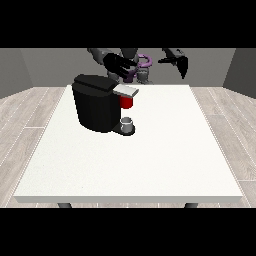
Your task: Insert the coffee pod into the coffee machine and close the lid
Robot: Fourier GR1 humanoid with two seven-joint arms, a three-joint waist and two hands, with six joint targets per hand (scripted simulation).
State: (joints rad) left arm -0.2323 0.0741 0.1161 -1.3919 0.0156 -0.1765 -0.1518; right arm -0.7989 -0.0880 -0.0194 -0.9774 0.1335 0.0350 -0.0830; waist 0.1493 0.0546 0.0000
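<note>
The black coffee machine (95, 102) stands on the table's left half. Its grey lid (125, 90) lies flat over a red part (126, 102), and I cannot tell whether that red part is the pod or its holder. A small grey cup (127, 122) sits on the machine's base below it. The hand at the view's left (117, 64) hovers above and behind the machine's top with its fingers spread and nothing in them. Raised over the table's far edge, the hand at the view's right (178, 63) has straight fingers pointing down and is empty.
The white table (150, 160) stretches wide towards the camera and to the right of the machine. Behind the far edge stands the robot's torso (142, 67) with purple parts.
</note>
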